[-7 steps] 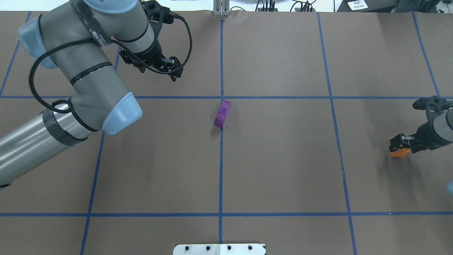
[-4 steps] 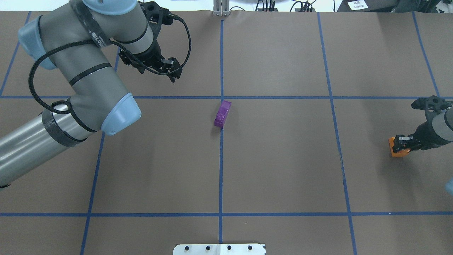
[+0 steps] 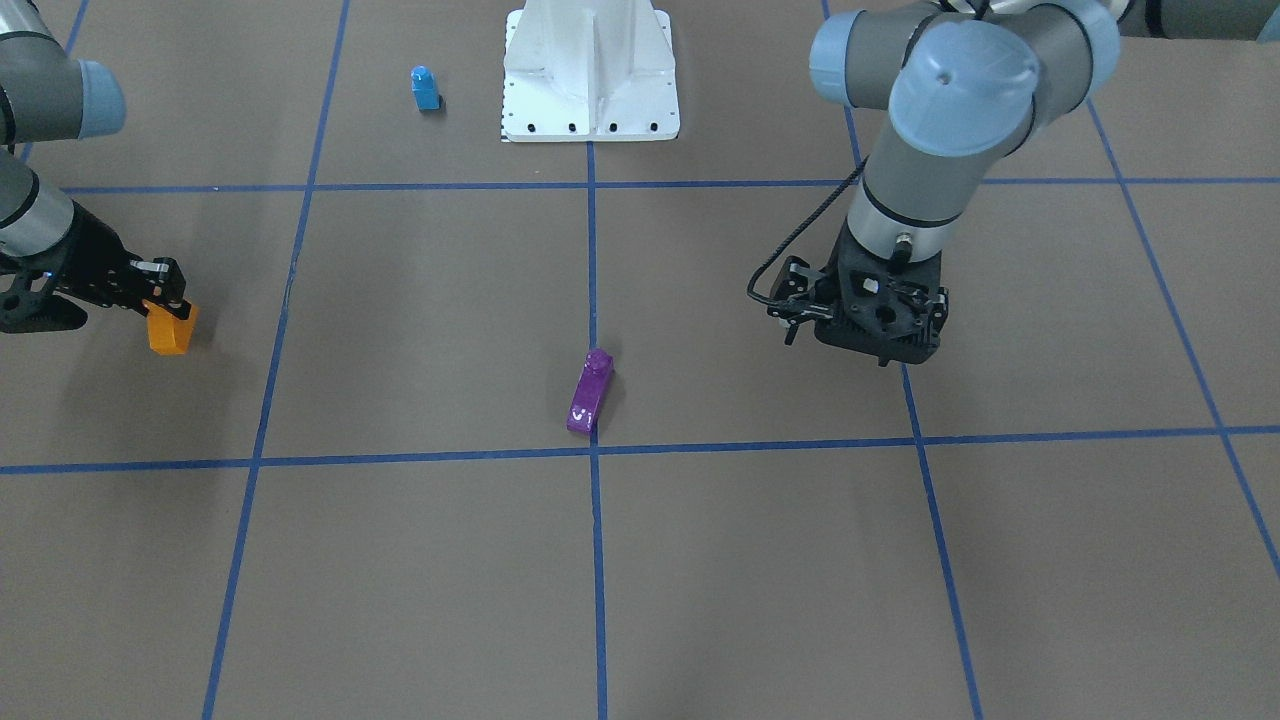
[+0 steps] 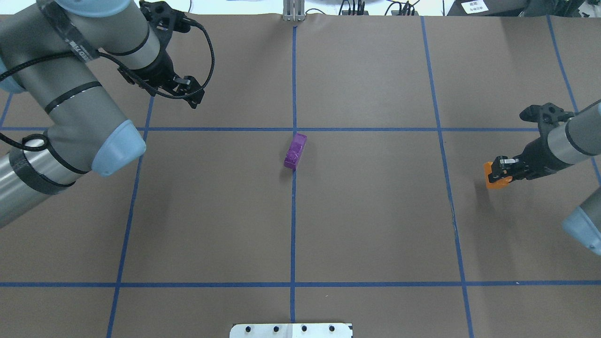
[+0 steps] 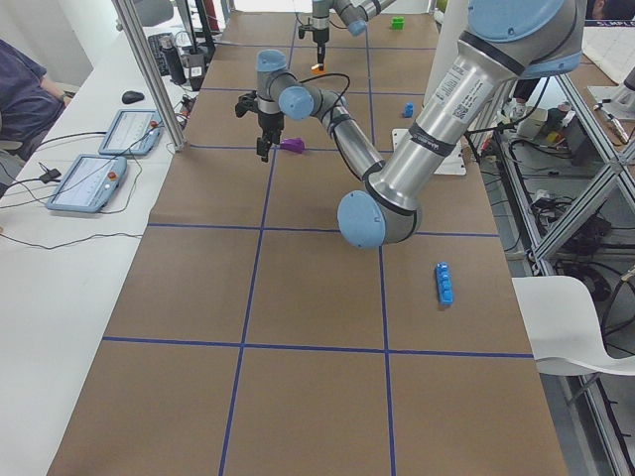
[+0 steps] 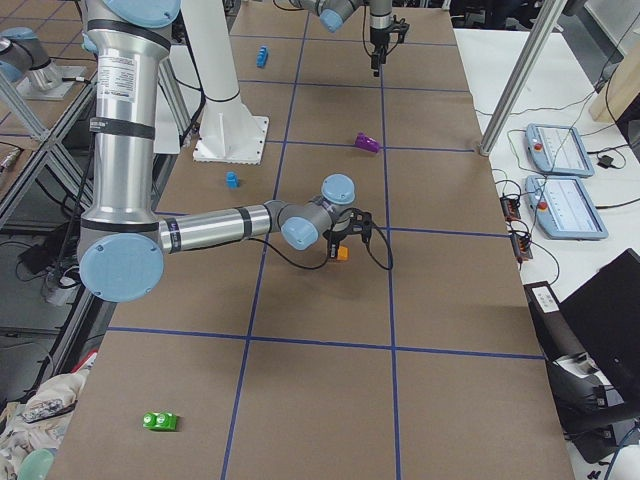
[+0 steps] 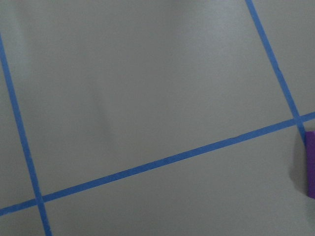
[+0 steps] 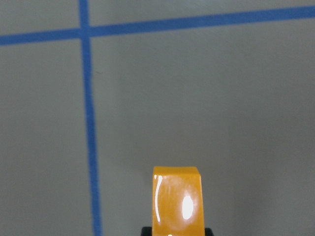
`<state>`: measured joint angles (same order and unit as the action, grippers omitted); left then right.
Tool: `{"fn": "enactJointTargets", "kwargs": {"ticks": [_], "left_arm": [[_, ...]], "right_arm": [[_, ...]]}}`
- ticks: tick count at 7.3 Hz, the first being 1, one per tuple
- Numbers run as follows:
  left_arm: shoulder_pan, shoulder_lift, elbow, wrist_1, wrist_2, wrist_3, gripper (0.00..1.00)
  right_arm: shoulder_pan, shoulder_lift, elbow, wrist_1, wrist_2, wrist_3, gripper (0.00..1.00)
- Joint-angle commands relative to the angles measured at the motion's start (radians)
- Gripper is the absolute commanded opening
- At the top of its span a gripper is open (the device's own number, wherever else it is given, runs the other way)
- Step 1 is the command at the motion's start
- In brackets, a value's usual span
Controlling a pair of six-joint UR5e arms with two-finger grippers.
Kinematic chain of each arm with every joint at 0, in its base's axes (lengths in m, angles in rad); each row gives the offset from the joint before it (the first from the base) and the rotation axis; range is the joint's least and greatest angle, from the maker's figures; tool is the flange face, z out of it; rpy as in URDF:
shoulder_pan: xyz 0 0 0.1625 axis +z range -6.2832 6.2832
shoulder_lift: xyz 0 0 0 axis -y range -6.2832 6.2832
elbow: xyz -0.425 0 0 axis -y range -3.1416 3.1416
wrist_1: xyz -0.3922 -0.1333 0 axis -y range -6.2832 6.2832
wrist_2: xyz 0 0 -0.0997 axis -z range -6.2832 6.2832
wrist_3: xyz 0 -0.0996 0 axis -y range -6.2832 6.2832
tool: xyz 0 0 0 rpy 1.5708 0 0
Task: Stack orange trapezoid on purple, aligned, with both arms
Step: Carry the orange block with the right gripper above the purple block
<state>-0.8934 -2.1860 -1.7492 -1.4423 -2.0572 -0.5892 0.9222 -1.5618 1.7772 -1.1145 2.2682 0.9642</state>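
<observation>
The purple brick [image 4: 295,150] lies on the brown table at the centre, just below the grid crossing; it also shows in the front view [image 3: 589,392] and at the right edge of the left wrist view [image 7: 311,164]. My right gripper [image 4: 500,171] is shut on the orange trapezoid [image 4: 495,179] at the table's right, well away from the purple brick. The orange brick hangs from the fingers in the front view [image 3: 170,328] and fills the bottom of the right wrist view [image 8: 177,201]. My left gripper [image 4: 193,96] looks open and empty at the far left, pointing down.
A small blue brick [image 3: 425,88] stands beside the white pedestal base [image 3: 590,75]. A blue brick lies near the table's left end and a green brick [image 6: 160,421] near its right end. Blue tape lines grid the table.
My right gripper has carried the orange trapezoid leftward, toward the centre. My left arm has swung left, away from the purple brick, which has not moved.
</observation>
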Motion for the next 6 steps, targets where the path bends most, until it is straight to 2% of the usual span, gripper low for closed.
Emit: {"fn": "enactJointTargets", "kwargs": {"ticks": [1,2,3,4,5,6], "left_arm": [[-0.086,0.073,-0.006,0.000,-0.030,0.122,1.00],[-0.108,0.103,-0.006,0.000,-0.049,0.165,1.00],[-0.134,0.132,-0.006,-0.001,-0.064,0.205,1.00],[-0.168,0.161,-0.006,0.000,-0.067,0.259,1.00],[-0.208,0.202,-0.004,0.000,-0.076,0.320,1.00],[-0.240,0.237,-0.003,-0.007,-0.108,0.354,1.00]], "right_arm": [[0.004,0.225,0.017,-0.211,0.022,0.073,0.00],[-0.002,0.353,0.028,-0.375,0.017,0.073,0.00],[-0.060,0.471,0.022,-0.499,-0.005,0.077,0.00],[-0.131,0.596,0.010,-0.639,-0.097,0.085,0.00],[-0.187,0.711,-0.031,-0.706,-0.131,0.193,0.00],[-0.227,0.777,-0.077,-0.703,-0.148,0.306,0.00]]}}
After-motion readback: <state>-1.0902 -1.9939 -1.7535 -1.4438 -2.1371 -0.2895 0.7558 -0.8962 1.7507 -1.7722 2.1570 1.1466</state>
